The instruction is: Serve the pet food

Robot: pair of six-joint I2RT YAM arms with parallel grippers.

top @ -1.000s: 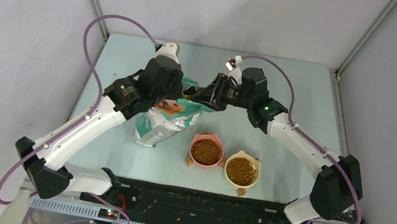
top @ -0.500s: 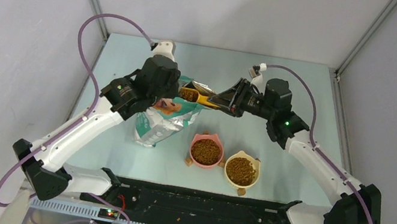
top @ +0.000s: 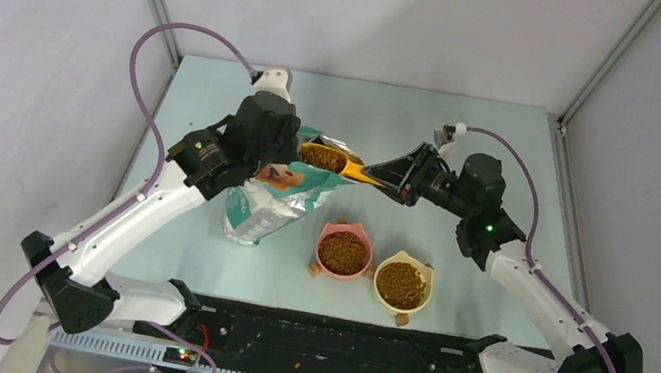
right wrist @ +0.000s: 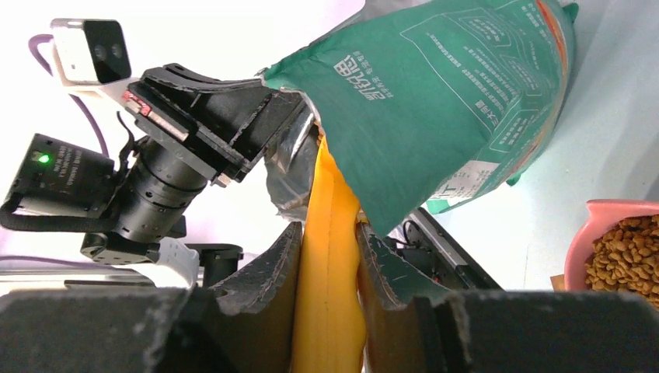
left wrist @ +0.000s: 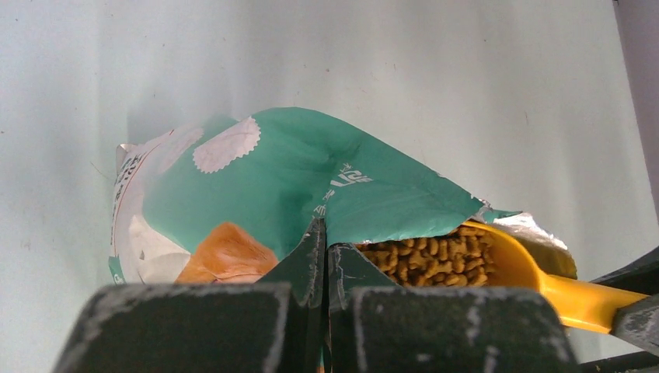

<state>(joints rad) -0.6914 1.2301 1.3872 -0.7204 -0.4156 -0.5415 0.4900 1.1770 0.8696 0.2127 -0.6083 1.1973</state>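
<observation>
Right tool [right wrist: 328, 241] is clamped narrowly on the handle of the orange scoop [top: 361, 174]. The scoop's cup, heaped with pet food [left wrist: 431, 260], lies at the mouth of the bag [left wrist: 311, 179]. Left tool [left wrist: 325, 256] is closed on the bag's torn edge and props it open above the desk [top: 476, 140].

Step in hand: taking a scoopful. Next: carry it level to the pink bowl [top: 321, 246] or the yellow bowl [top: 429, 284], both apparently near full, and tip gently.

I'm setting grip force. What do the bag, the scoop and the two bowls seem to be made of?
The bag looks like thin printed foil laminate: creased, and silvery inside at the torn mouth. The scoop looks like smooth yellow-orange plastic, evenly coloured and slightly glossy. The pink bowl and the yellow bowl are smooth and thick-rimmed, probably plastic or glazed ceramic; the pictures cannot settle which.
</observation>
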